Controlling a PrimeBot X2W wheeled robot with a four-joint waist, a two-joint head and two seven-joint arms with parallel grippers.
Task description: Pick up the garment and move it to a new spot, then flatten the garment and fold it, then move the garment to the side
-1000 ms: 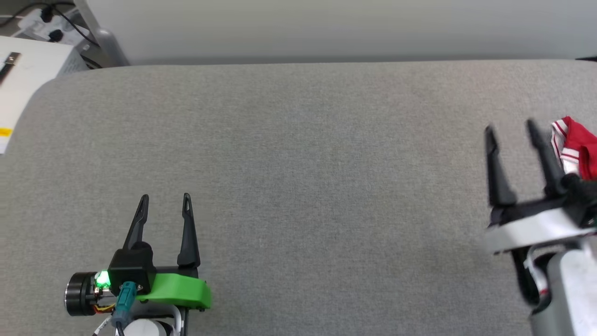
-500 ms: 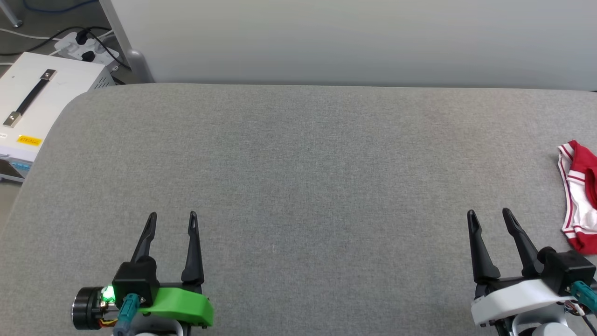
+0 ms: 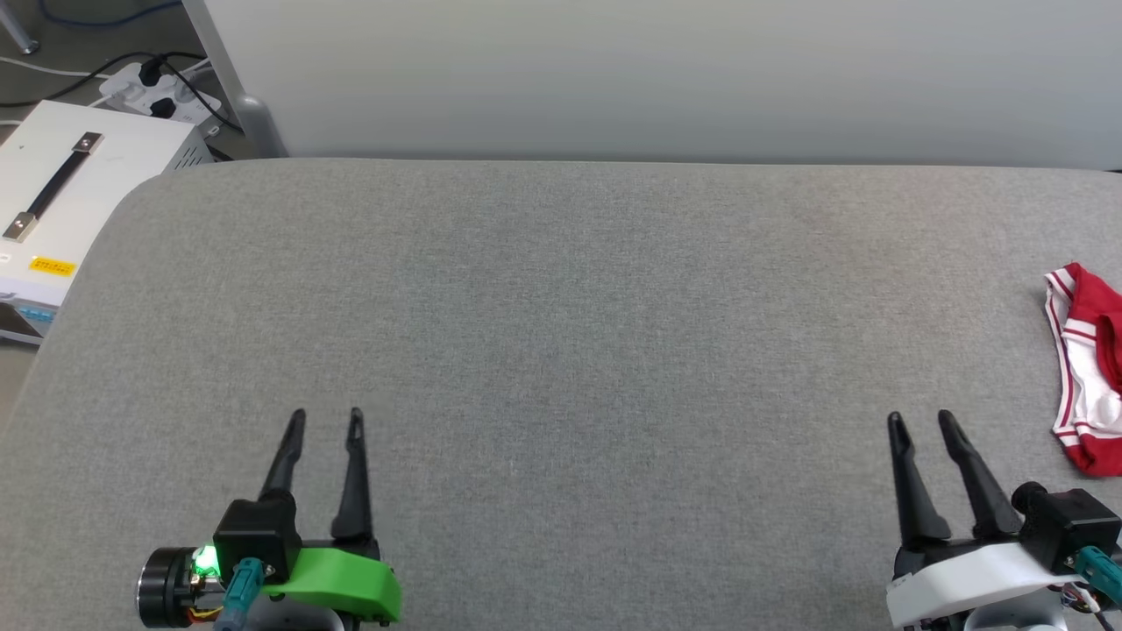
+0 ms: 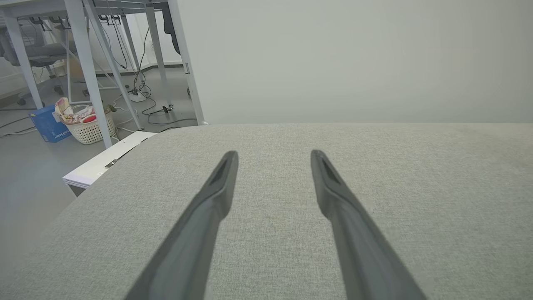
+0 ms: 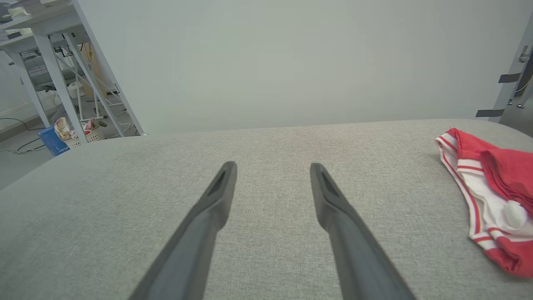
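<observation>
Well out to the left of the left jaws and ahead of their tips, off the table's rounded corner, sits a white case [image 3: 66, 175] with a black handle. The left gripper [image 3: 325, 414] is over the grey fabric-covered table [image 3: 561, 289], its jaws parted and empty. Far to its right, the right gripper [image 3: 919, 417] also has its jaws spread, grasping nothing. The garment [image 3: 1082, 368], red and white with striped trim, lies folded on the table right of the right jaws, slightly ahead of their tips and apart from them.
</observation>
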